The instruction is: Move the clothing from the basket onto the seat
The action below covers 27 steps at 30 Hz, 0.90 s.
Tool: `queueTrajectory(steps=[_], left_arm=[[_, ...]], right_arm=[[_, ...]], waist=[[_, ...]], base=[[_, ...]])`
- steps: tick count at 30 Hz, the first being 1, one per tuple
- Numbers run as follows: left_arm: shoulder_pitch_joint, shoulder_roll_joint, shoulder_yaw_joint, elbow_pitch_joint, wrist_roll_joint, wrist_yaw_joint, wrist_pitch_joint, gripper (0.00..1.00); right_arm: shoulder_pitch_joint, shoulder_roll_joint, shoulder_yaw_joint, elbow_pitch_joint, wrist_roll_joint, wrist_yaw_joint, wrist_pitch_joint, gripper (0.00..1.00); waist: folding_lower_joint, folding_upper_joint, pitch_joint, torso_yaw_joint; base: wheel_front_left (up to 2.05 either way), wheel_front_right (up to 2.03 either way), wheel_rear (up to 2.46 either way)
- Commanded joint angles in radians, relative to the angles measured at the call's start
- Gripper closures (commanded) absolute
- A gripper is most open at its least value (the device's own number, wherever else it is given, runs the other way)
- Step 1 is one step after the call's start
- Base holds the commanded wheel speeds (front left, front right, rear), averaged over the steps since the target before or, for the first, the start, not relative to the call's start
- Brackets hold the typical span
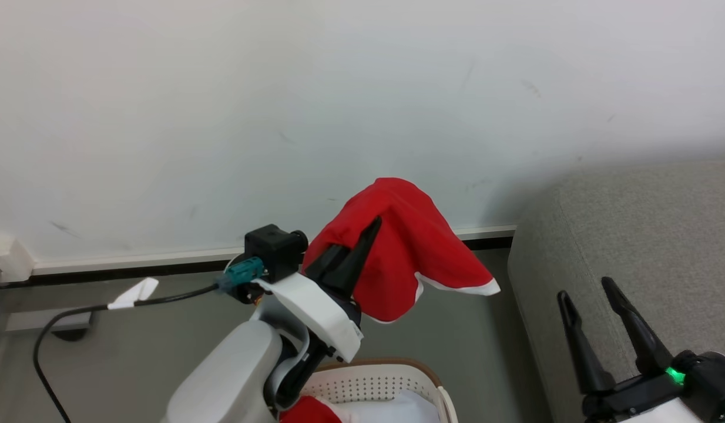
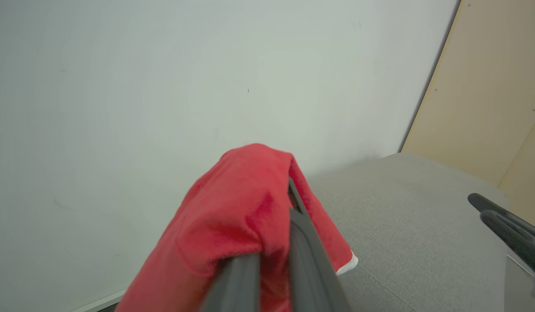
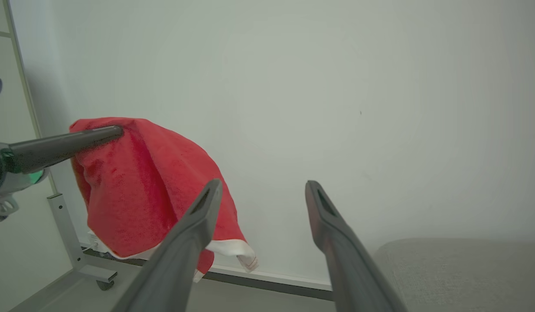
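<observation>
Garment [image 1: 403,247]: red with white trim, up in the air in front of the wall [image 1: 362,88], above the floor [image 1: 456,335] between basket and seat and touching neither.
Left claw [image 1: 371,230]: fingers pressed together, pinching a fold near the garment's top, so the cloth drapes down both sides of them.
Feel: it looks light, plush and thoroughly limp. There is nothing to break and no shape of its own, and the trimmed hem hangs loose on the seat side.
Where to hold: I'd say a bunched fold taken deep between the fingers, as it is now. A single layer at the trim would be likelier to slide out.
Red piece [image 1: 309,411]: lying in the basket against its left side, partly behind the left arm. I cannot tell how it is folded.
Sheet [image 1: 398,406]: pale, next to the red piece in the basket, not part of the job.
Basket [image 1: 398,363]: on the floor under the left arm, with its far rim in sight.
Seat [image 1: 633,235]: grey, off to the right, with a rounded corner nearest the garment.
Right claw [image 1: 587,291]: spread wide and holding nothing, near the seat's left edge and well apart from the garment.
Count: two red pieces that I can see, possibly more underneath. One sheet, one basket, one seat, two claws.
</observation>
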Motion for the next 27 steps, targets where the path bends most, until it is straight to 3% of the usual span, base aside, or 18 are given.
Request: queueTrajectory(steps=[1,8,17,27], left_arm=[[0.013,0.004,-0.001,-0.006,-0.015,-0.001,0.003,1.0],[0.025,-0.015,-0.04,-0.014,-0.024,-0.013,0.026,1.0],[0.036,-0.036,-0.121,-0.017,-0.025,-0.03,0.057,1.0],[0.038,-0.065,-0.206,-0.019,-0.045,-0.042,0.067,1.0]], right_arm=[[-0.02,-0.003,0.014,0.007,-0.003,-0.002,0.0,0.0],[-0.1,-0.004,0.139,0.113,0.001,-0.002,0.0,0.0],[-0.229,-0.001,0.296,0.377,0.032,-0.002,0.0,0.0],[-0.363,0.009,0.462,0.54,0.08,-0.002,0.0,0.0]], waist=[[0.0001,-0.0001,-0.002,0.006],[0.0001,-0.0001,-0.018,0.046],[0.0001,-0.0001,-0.034,0.12],[0.0001,-0.0001,-0.037,0.19]], base=[[0.0,0.0,0.0],[0.0,0.0,0.0],[0.0,0.0,0.0],[0.0,0.0,0.0]])
